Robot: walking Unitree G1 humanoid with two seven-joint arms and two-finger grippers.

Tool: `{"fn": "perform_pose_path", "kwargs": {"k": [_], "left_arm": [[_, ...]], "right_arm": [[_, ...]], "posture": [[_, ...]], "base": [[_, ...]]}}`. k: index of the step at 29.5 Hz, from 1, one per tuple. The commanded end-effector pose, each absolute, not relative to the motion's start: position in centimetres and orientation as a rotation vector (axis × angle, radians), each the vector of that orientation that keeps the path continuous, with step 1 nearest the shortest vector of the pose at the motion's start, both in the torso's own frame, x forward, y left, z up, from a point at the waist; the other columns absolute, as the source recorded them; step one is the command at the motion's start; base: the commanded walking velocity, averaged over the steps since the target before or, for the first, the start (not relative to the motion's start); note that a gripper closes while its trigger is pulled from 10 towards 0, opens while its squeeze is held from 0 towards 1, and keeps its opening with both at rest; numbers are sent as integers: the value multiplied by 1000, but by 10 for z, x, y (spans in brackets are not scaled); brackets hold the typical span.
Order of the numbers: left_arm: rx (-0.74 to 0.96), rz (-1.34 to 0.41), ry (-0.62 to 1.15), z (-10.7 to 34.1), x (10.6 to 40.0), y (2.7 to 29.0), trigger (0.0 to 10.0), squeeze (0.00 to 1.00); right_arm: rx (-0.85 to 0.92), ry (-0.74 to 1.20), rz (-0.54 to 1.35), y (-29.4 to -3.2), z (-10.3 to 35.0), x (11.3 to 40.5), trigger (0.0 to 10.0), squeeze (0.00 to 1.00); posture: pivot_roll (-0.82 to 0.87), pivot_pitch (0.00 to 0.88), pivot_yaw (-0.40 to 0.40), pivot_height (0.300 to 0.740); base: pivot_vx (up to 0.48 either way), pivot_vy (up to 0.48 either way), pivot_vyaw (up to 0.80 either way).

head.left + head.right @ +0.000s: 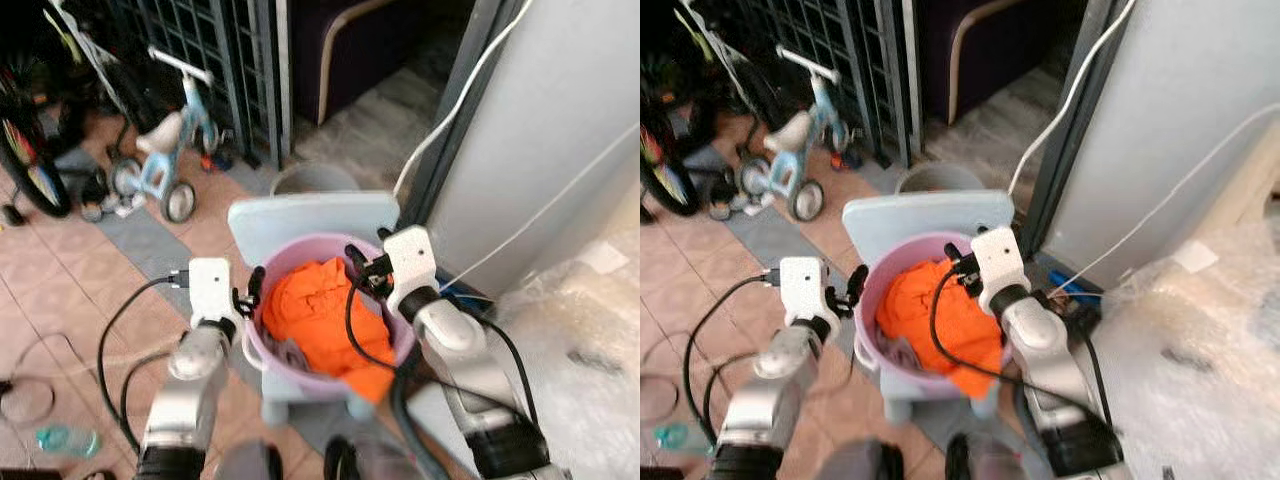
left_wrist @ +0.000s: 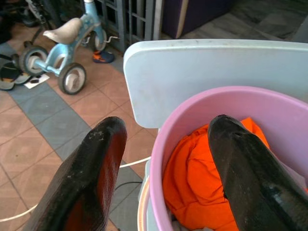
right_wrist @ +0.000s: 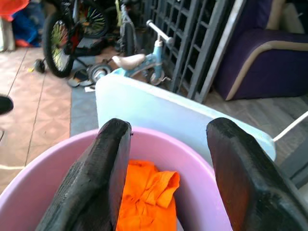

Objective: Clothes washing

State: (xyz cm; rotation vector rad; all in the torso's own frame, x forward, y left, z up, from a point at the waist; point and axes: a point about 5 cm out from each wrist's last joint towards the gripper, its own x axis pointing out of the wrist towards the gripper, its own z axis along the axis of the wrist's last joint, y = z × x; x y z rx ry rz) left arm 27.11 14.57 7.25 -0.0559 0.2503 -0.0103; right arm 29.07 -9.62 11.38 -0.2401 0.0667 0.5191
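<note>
A lilac basin (image 1: 300,243) stands on the seat of a pale blue plastic chair (image 1: 300,213). Orange clothes (image 1: 320,305) fill it, and one fold hangs over the near rim. A bit of grey cloth (image 1: 290,352) lies by the near left wall. My left gripper (image 1: 250,290) is open at the basin's left rim. In the left wrist view the left gripper (image 2: 166,126) has one finger outside the wall and one inside over the clothes. My right gripper (image 1: 362,265) is open at the far right rim, and in the right wrist view the right gripper (image 3: 172,126) straddles that rim too.
A pale grey wall with white cables stands close on the right, with crinkled plastic wrap (image 1: 590,330) below it. A grey bucket (image 1: 312,178) sits behind the chair. A blue tricycle (image 1: 165,160), a bicycle wheel (image 1: 30,170) and a metal gate (image 1: 210,50) are at the left. A bottle (image 1: 65,440) lies on the tiles.
</note>
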Motion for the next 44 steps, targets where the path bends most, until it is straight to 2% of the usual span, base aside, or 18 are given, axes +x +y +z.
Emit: {"fn": "perform_pose_path", "kwargs": {"k": [1,7,12,16,24,27,29,37,38,39,44], "left_arm": [[-23,52,270,73,267,151,10000,0],[-6,88,331,64,240,172,10000,0],[10,84,373,60,212,184,10000,0],[133,42,374,67,189,189,10000,0],[133,5,401,82,164,184,10000,0],[134,-6,424,93,144,181,10000,0],[132,-15,431,97,138,179,10000,0],[105,-53,462,107,126,167,10000,0],[101,-56,468,108,125,167,10000,0],[96,-55,472,109,124,166,10000,0],[86,-52,481,108,126,163,10000,0]], "right_arm": [[-276,155,517,-107,98,291,10000,0],[-310,237,502,-119,84,301,10000,0],[-281,351,404,-125,63,313,10000,0],[-244,500,338,-126,35,310,10000,0],[-161,557,328,-108,23,309,10000,0],[-129,541,374,-87,21,308,10000,0],[-122,522,393,-79,22,308,10000,0],[-216,586,378,-52,12,302,10000,0],[-194,625,378,-48,8,298,6314,0],[-182,641,372,-46,6,296,0,0],[-192,628,395,-36,10,298,0,0]], "posture": [[-42,116,19,740],[13,137,4,740],[100,176,-21,740],[136,212,-25,740],[198,304,-12,740],[235,369,-3,740],[241,380,-2,740],[259,421,-7,740],[262,426,-11,740],[265,426,-14,740],[257,423,-28,740]], "base": [[0,0,0],[0,0,0],[0,0,0],[0,0,0],[0,0,0],[0,0,0],[0,0,0],[0,0,0],[0,0,0],[0,0,0],[0,0,0]]}}
